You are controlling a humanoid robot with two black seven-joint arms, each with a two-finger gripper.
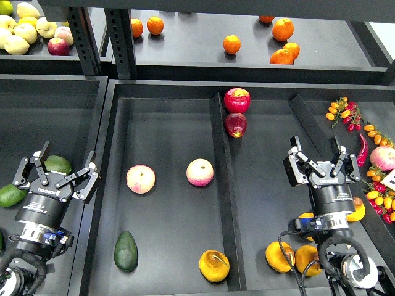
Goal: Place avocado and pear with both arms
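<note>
The very dark avocado (126, 251) lies at the front left of the middle black bin (166, 129). In the same compartment, at the front right beside the divider, the golden pear (214, 266) with its brown blotch rests. My left gripper (65, 161) is open over the left bin, up and to the left of the avocado, with a lighter green avocado (57, 164) behind its fingers. Over the right compartment my right gripper (316, 148) is open with nothing between its fingers, up and to the right of the pear.
Two pink-yellow fruits (141, 179) (200, 172) lie mid-bin. Two red apples (237, 99) sit by the divider (222, 185). Orange fruits (279, 256) lie under my right arm. Another green avocado (11, 195) is far left. Small tomatoes and a chili (361, 150) are far right.
</note>
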